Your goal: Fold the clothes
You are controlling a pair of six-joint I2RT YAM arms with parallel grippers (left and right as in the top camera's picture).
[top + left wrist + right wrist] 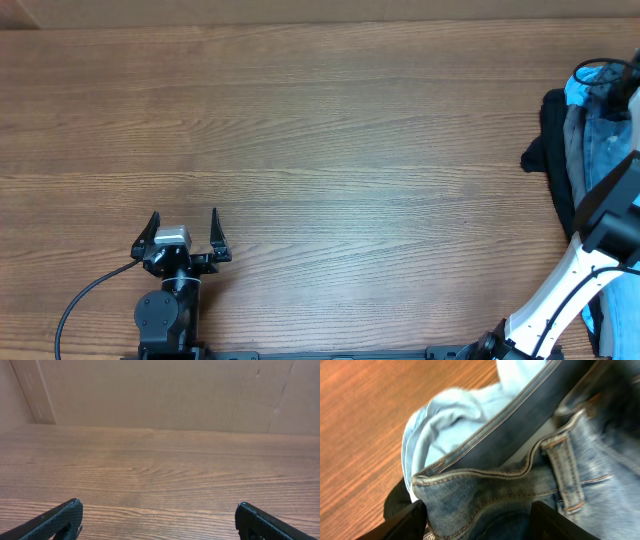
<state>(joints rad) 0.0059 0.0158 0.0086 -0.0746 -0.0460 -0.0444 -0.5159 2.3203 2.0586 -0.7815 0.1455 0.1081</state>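
Observation:
The clothes lie in a heap at the table's right edge: faded light-blue denim jeans [606, 140] among a black garment [553, 150], a grey garment [575, 135] and a sky-blue garment [582, 90]. My right arm [608, 215] reaches over the heap. In the right wrist view my right gripper [475, 522] is open, its fingers spread wide on either side of the jeans' stitched waistband [485, 490]. A pale blue garment [450, 415] lies behind it. My left gripper [183, 228] is open and empty at the front left, raised over bare wood [159, 510].
The wooden table [320, 150] runs wide between the two arms. A brown cardboard wall [165, 395] stands behind the table. A black cable [85, 295] trails from the left gripper.

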